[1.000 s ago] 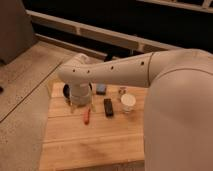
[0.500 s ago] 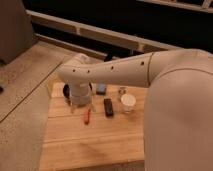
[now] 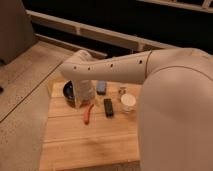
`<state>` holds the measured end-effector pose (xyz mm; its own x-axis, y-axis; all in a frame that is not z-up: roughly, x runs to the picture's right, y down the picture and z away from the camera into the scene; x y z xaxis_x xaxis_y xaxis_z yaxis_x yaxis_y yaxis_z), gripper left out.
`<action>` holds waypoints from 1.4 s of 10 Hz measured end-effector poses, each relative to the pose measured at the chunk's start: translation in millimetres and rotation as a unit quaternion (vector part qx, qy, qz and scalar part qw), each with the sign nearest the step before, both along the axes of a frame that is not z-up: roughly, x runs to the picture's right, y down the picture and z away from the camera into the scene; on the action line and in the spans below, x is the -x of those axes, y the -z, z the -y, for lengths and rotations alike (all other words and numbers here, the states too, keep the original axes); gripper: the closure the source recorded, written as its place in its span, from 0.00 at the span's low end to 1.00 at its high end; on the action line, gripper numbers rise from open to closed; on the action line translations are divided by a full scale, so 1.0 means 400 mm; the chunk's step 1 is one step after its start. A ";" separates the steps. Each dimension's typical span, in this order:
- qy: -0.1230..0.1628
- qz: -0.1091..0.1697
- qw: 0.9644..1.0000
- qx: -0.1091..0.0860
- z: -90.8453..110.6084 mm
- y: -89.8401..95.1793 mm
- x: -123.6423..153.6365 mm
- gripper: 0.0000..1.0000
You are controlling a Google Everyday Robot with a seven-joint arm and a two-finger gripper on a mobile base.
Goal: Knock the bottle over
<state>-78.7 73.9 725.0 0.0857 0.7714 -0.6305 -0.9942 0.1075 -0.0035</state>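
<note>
The gripper [image 3: 82, 96] hangs high beside a dark bowl [image 3: 69, 91] on the wooden table [image 3: 90, 142]; it is part open. The bottle [image 3: 122, 90] stands at its three o'clock, just beside the white cup [image 3: 128, 100]. A sweep across risks striking the blue object [image 3: 101, 87], black bar [image 3: 108, 107] or cup first.

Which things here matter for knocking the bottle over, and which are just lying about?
For the job: bottle; gripper, high over the table's left, beside the bowl.
Lying about: bowl, red object, black bar, blue object, cup.
</note>
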 end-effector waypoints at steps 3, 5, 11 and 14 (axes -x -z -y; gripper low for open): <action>0.006 -0.009 1.000 -0.023 0.058 -0.047 -0.059 0.35; -0.005 -0.009 0.999 -0.035 0.076 -0.078 -0.095 0.35; -0.062 0.008 0.996 -0.062 0.134 -0.132 -0.236 0.35; -0.082 0.023 0.994 -0.062 0.158 -0.143 -0.291 0.35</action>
<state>37.5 10.6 782.4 -0.0206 0.8487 -0.5285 -0.9975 -0.0535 -0.0469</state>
